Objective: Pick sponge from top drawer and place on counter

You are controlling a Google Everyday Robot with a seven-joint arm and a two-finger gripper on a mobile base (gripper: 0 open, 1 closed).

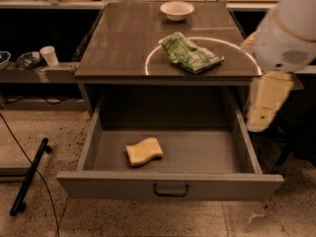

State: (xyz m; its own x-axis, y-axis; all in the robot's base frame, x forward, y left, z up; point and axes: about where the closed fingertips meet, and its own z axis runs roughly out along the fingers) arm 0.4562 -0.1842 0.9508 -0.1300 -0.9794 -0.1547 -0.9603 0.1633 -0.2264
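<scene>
The pale yellow sponge (143,151) lies flat on the floor of the open top drawer (170,186), left of its middle. The drawer is pulled fully out below the counter (123,43), which has a thin white circle on it. My arm comes in from the right edge. My gripper (261,117) is the cream end of the arm, hanging above the drawer's right wall, well to the right of the sponge and higher than it. It holds nothing that I can see.
A wrinkly green packet (190,53) lies inside the white circle. A white bowl (177,10) stands at the counter's back. A side shelf (44,70) on the left carries a white cup (49,55) and a dish. A black bar (30,177) lies on the floor at the left.
</scene>
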